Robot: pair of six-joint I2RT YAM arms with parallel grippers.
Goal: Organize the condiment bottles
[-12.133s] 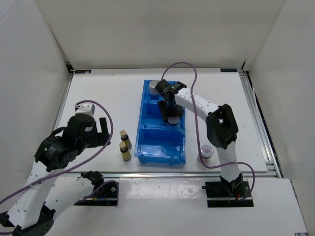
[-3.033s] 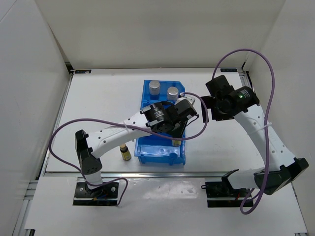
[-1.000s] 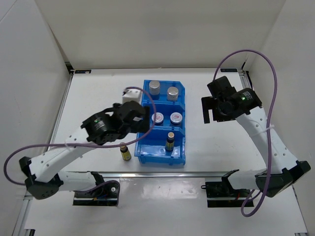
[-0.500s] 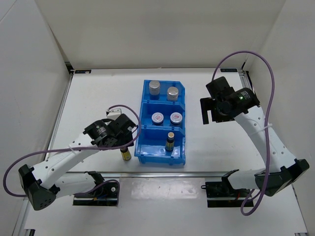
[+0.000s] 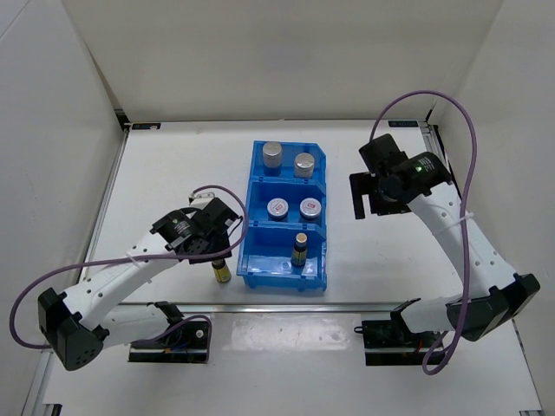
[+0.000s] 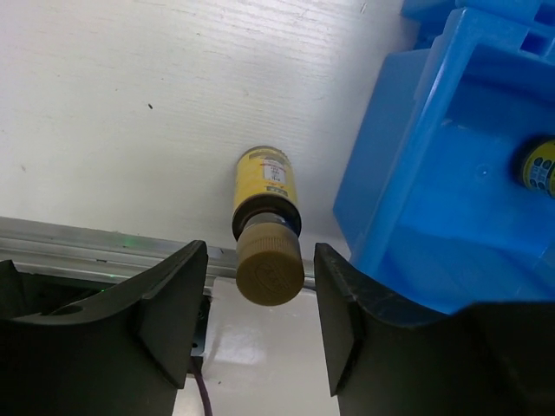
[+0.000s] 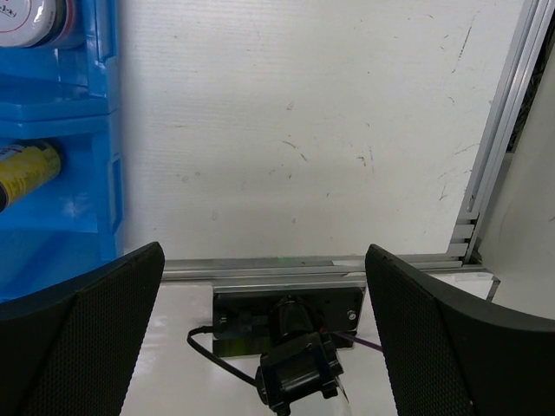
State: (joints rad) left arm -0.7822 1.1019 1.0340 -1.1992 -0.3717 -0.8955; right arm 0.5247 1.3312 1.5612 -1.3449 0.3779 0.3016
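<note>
- Moved in the last second: left gripper point(image 6: 260, 256), down from beside the bin's middle compartment to the loose amber bottle point(image 6: 264, 186); its jaws have drawn in from wide to narrow.
- Loose amber bottle: upright on the table point(image 5: 173, 173), just outside the left wall of the blue bin point(image 5: 284, 282), level with its near compartment. Its tan-brown cap sits between the left fingers point(image 6: 173, 303).
- Left gripper, state: narrow, one finger on each side of the cap, with a sliver of gap showing on both sides; not clamped on it.
- Second amber bottle point(image 5: 299, 250): upright in the bin's near compartment, right of middle.
- White jars point(image 5: 278, 208) point(image 5: 310, 207): two, red-marked lids, side by side in the middle compartment.
- Silver-topped cylinders point(image 5: 272, 154) point(image 5: 304, 163): two, side by side in the far compartment.
- Blue bin: three compartments in a row, at the centre of the table.
- Right gripper point(image 7: 262, 251): fingers spread wide, holding nothing, raised over the table to the right of the bin.
</note>
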